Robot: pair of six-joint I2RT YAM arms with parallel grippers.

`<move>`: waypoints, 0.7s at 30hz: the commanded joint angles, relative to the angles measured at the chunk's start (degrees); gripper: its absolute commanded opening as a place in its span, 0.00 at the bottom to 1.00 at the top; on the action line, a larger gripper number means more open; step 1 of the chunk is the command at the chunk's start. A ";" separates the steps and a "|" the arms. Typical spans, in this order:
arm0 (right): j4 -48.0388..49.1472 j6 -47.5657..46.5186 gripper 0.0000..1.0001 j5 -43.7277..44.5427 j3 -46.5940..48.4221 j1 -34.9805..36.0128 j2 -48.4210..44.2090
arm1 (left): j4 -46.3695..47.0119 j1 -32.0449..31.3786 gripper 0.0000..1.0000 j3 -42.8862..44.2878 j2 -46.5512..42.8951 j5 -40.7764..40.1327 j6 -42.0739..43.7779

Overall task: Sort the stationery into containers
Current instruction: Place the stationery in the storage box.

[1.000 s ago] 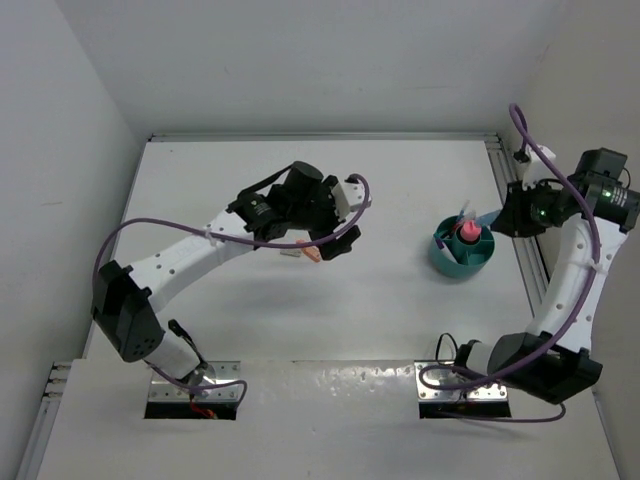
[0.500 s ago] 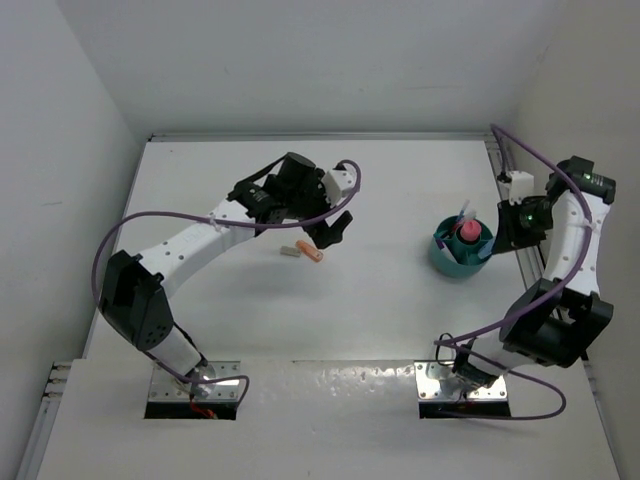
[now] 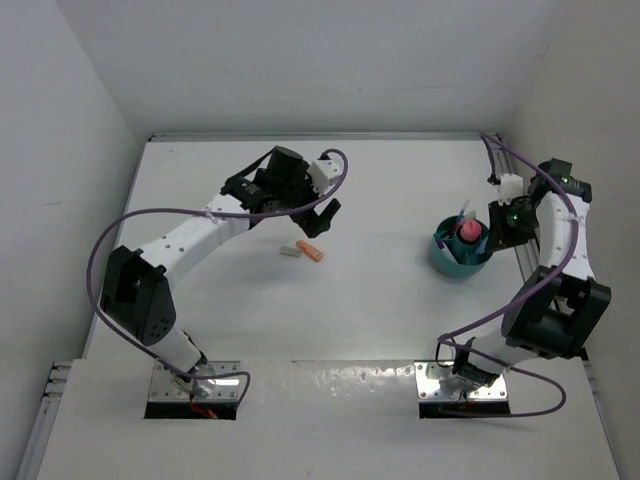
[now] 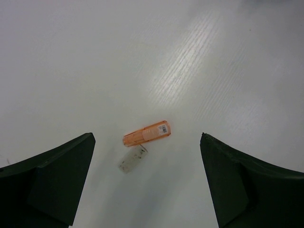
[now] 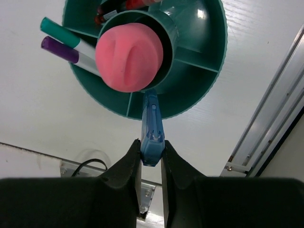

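- Two arms work apart: the left arm stretches far across the bench [image 3: 380,300], left fingers [image 4: 52,180] spread wide above the orange stick [image 4: 146,133] and the beige eraser [image 4: 132,159], which lie just beside each other.
- The right arm folds up at the bench's right edge, right fingers [image 5: 126,171] clamped on a blue stick [image 5: 152,124] that points into an outer compartment of the teal organiser cup [image 5: 199,61], beside the pink marker [image 5: 129,57].

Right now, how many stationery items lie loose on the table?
2: an orange stick and a beige eraser, side by side near the open left tool. Others may be hidden.
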 commanded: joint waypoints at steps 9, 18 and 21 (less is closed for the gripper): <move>1.40 2.43 0.49 -1.39 1.61 -0.05 -0.76 | 1.73 2.66 0.97 -0.12 4.20 0.98 4.08; -4.67 7.08 0.51 -8.24 10.75 0.21 -2.26 | -11.09 4.07 0.87 6.56 15.88 16.18 31.12; -6.17 9.19 0.52 -10.44 12.51 0.65 -2.87 | -10.67 4.25 0.87 6.83 17.47 17.86 35.63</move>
